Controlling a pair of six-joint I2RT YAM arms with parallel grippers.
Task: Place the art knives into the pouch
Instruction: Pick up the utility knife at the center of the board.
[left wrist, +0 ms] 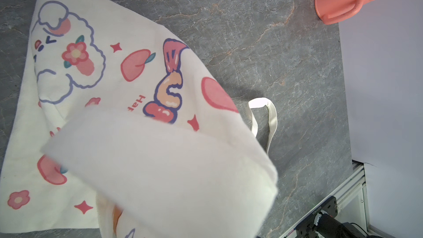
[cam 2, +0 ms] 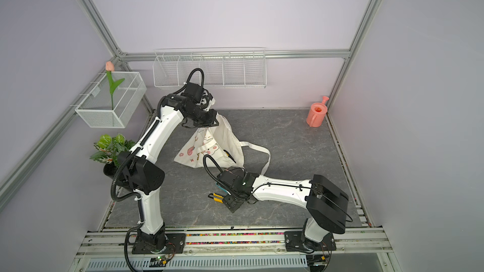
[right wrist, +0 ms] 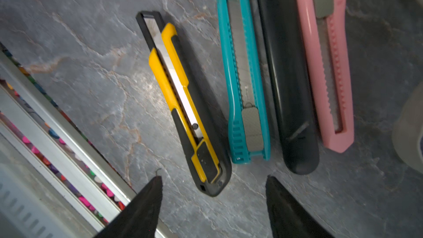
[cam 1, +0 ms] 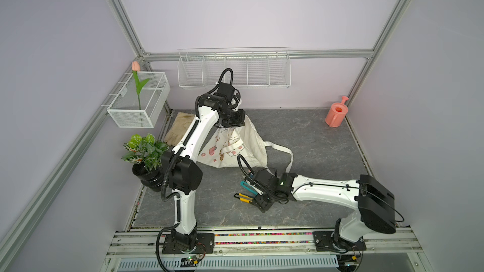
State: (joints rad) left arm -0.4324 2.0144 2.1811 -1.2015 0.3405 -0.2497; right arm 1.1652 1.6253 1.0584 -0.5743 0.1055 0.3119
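Note:
Side by side on the grey mat lie several art knives: a yellow-and-black one (right wrist: 183, 101), a teal one (right wrist: 245, 83), a dark one (right wrist: 288, 76) and a pink one (right wrist: 327, 65). My right gripper (right wrist: 212, 179) is open, low over the butt end of the yellow-and-black knife (cam 1: 244, 197), one finger on each side and nothing between them. The cream pouch (cam 1: 235, 147) (left wrist: 103, 76) with its cartoon prints hangs from my left gripper (cam 1: 230, 124), which holds its top edge up off the mat. The cloth hides the left fingers.
A pink watering can (cam 1: 336, 113) stands in the back right corner. A beige glove (cam 1: 178, 129) and a potted plant (cam 1: 145, 153) sit at the left. Wire baskets (cam 1: 233, 69) hang on the walls. The front rail (right wrist: 57, 145) runs close to the right gripper.

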